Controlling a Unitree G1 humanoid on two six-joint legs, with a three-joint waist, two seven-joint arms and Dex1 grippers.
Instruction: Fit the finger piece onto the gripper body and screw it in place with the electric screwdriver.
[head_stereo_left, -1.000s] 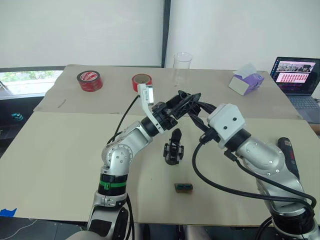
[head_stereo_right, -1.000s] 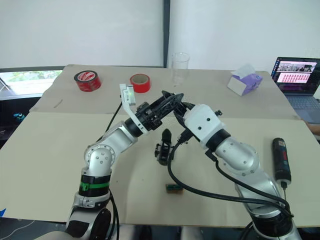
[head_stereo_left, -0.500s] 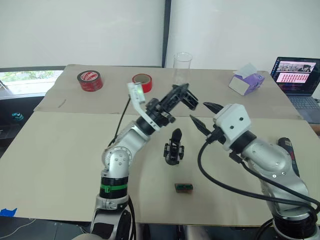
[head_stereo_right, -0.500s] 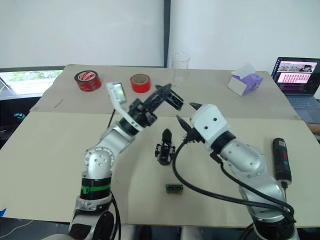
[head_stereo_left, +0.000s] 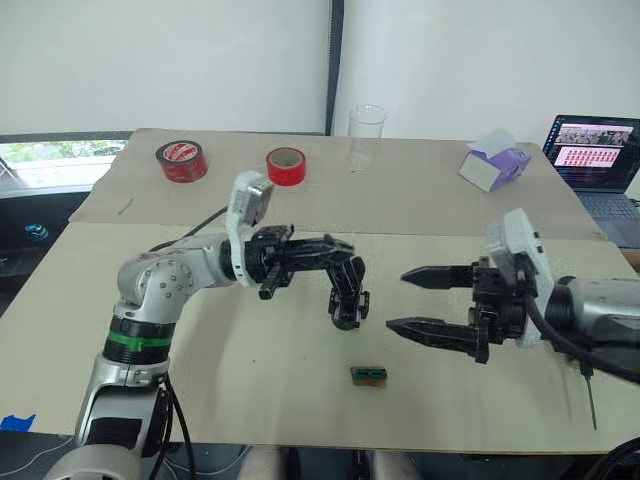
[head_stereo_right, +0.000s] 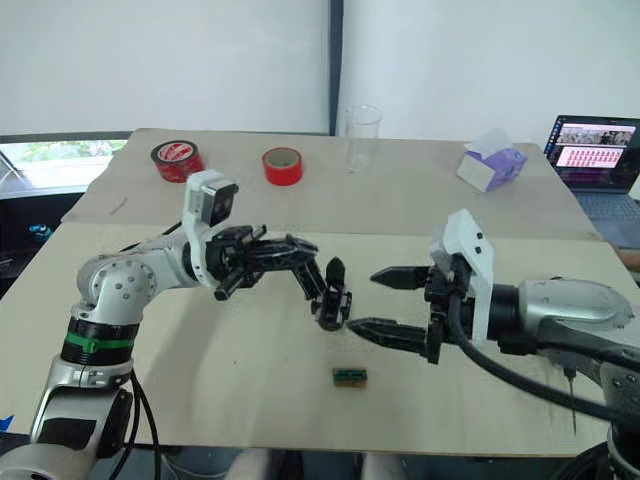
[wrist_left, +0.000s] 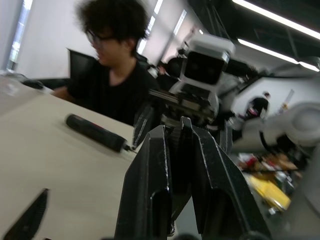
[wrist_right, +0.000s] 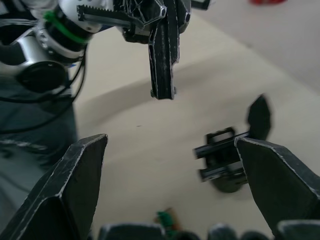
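Left tool (head_stereo_left: 335, 252) is reaching in over the table (head_stereo_left: 290, 400) with its two black fingers (wrist_left: 152, 165) pressing together on a thin dark blade, the finger piece (wrist_left: 185, 131), whose edge is showing between them in the left wrist view. Its tip is hanging just above and beside the gripper body (head_stereo_left: 348, 297), which is standing on the table between the two arms with its one pointed finger sticking up. Right tool (head_stereo_left: 398, 299) is facing it from the other side, fingers spread wide apart and holding nothing, their points aiming at the gripper body but not touching it.

Lying on the table beyond the right arm, near a seated person (wrist_left: 112, 75) in a black top, is the electric screwdriver (wrist_left: 95, 132), well apart from both tools. A small green-and-brown block (head_stereo_left: 368, 374) is sitting nearer the front edge, below the gripper body. Along the far side of the table are standing two red tape rolls (head_stereo_left: 180, 160), a clear cup (head_stereo_left: 367, 133), a purple tissue box (head_stereo_left: 492, 168) and an open laptop (head_stereo_left: 590, 150).
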